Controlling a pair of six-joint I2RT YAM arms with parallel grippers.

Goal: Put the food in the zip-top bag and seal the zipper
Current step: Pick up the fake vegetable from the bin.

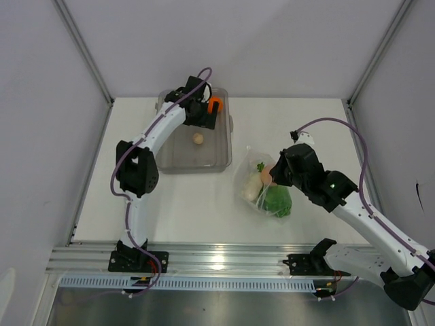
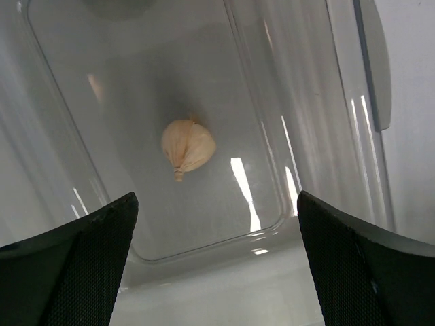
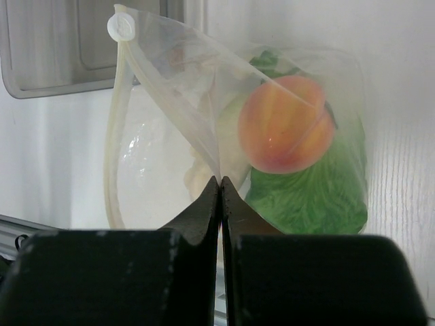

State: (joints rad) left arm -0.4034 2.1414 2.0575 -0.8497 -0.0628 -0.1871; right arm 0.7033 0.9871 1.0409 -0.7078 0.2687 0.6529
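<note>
Pinching crinkly clear zip-top bag, right gripper; left gripper splayed over papery beige lump.

The top camera looks down from high on the near side of the grey tray and takes in the whole table. The left wrist camera hangs close over this tray, facing down into it. The right wrist camera sits low to the right of the tray, very near the clear bag, and faces toward the tray. All three views share the tray.
</note>
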